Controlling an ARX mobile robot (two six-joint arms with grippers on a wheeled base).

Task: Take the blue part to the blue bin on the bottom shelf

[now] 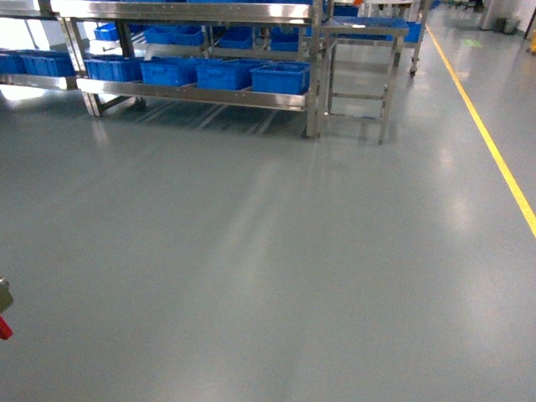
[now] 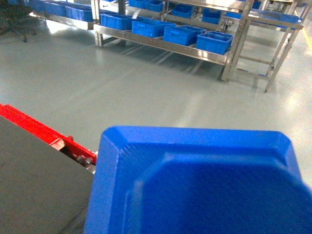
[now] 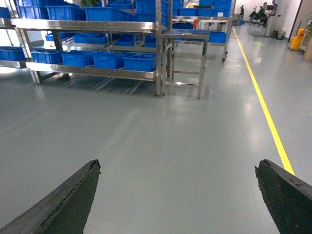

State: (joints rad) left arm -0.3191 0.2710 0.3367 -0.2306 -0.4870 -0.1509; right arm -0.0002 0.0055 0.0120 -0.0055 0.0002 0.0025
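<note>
Blue part [image 2: 195, 180]: fills the near half of the left wrist view, a moulded blue plastic piece with a raised rim, carried close under that camera. Left gripper itself not visible there; red and dark hardware sits at the near left, so whether the jaws are clamped on the part I cannot tell (it looks carried, judging by how it rides with the wrist).

Right gripper [image 3: 178, 195]: two dark fingers at the near corners of its view, spread wide, nothing between them but grey floor [image 1: 268, 268].

Far side: steel rack [image 1: 311, 100] with a row of blue bins [image 1: 280, 77] on the bottom shelf [image 1: 193, 95], more bins on the level above. A small steel worktop [image 1: 360, 32] stands just right of the rack. Yellow floor line [image 1: 494, 155] runs along the right.

Step in hand, as I judge it: transit, part aboard, rack well apart from the robot across open floor. Next move calls for closing on the rack, then bringing the left arm low enough to reach under the upper shelf and over one bottom-shelf bin before letting go.
</note>
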